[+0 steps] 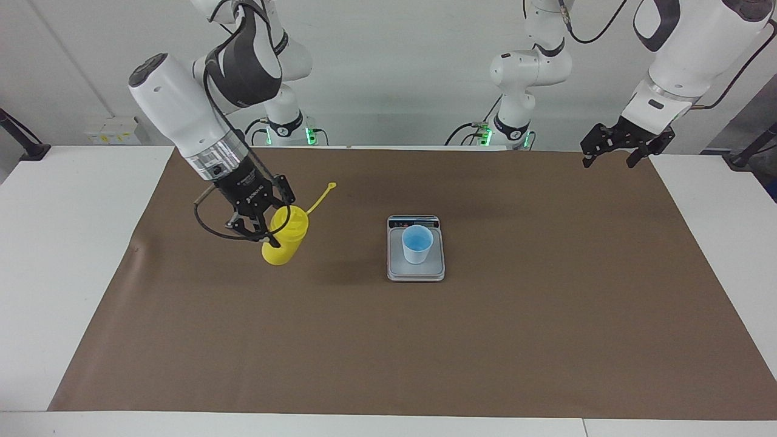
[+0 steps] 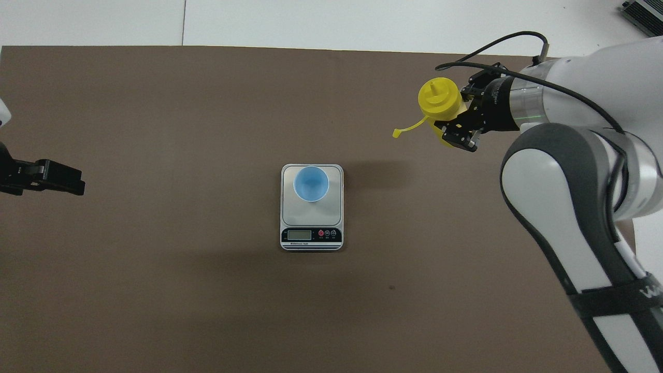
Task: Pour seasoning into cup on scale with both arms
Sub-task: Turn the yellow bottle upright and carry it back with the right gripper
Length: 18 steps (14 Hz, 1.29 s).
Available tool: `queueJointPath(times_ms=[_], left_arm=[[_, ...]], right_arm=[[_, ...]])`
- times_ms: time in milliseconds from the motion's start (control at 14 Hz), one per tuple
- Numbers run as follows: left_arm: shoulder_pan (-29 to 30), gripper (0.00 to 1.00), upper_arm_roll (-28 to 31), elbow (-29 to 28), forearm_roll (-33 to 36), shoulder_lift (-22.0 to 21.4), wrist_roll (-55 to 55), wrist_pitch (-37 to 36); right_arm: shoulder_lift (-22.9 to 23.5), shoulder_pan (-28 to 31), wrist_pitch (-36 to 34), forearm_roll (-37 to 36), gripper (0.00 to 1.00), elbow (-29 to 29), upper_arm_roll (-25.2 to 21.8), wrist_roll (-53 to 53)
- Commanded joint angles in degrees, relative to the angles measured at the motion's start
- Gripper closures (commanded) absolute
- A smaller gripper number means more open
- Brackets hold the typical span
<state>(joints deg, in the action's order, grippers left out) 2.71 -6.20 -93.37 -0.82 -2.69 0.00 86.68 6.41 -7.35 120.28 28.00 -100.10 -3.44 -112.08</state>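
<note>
Two pincers: the right pincer (image 1: 265,226) is clamped on the yellow squeeze bottle (image 1: 284,242), held in the air well apart from the scale (image 1: 416,272) toward the right arm's end, the light-blue cup (image 1: 417,244) standing on that scale. Soft-walled plastic probably yields, so mid-body suits. The left pincer (image 1: 618,149) waits, apart.

Two white robot arms are at work, each ending in one black pincer: the right pincer (image 1: 266,229) and the left pincer (image 1: 618,149). There is one yellow seasoning bottle (image 1: 284,243), one light-blue cup (image 1: 417,243) and one silver-grey scale (image 1: 416,271). One brown mat (image 1: 425,340) covers one white table (image 1: 61,243).
</note>
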Motion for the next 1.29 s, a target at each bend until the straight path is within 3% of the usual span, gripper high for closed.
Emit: queueJointPath(times_ms=[0, 429, 571, 1214], left_arm=[[-0.16, 0.0, 0.05, -2.17, 0.3, -1.8, 0.52, 1.12], [-0.16, 0.0, 0.05, -2.35, 0.3, -1.88, 0.61, 1.29], [-0.16, 0.0, 0.05, -2.69, 0.3, -1.88, 0.61, 1.38], [-0.16, 0.0, 0.05, -3.31, 0.3, -2.32, 0.61, 1.47]], right_arm=[[-5.08, 2.68, 0.56, 4.24, 1.0, -7.46, 0.72, 7.46], [-5.79, 13.83, -4.96, 20.06, 1.0, -13.52, 0.54, 27.15], [-5.8, 16.82, -6.1, 20.96, 1.0, -15.56, 0.54, 34.79], [-0.61, 20.97, -9.45, 27.02, 1.0, -19.95, 0.46, 47.02]])
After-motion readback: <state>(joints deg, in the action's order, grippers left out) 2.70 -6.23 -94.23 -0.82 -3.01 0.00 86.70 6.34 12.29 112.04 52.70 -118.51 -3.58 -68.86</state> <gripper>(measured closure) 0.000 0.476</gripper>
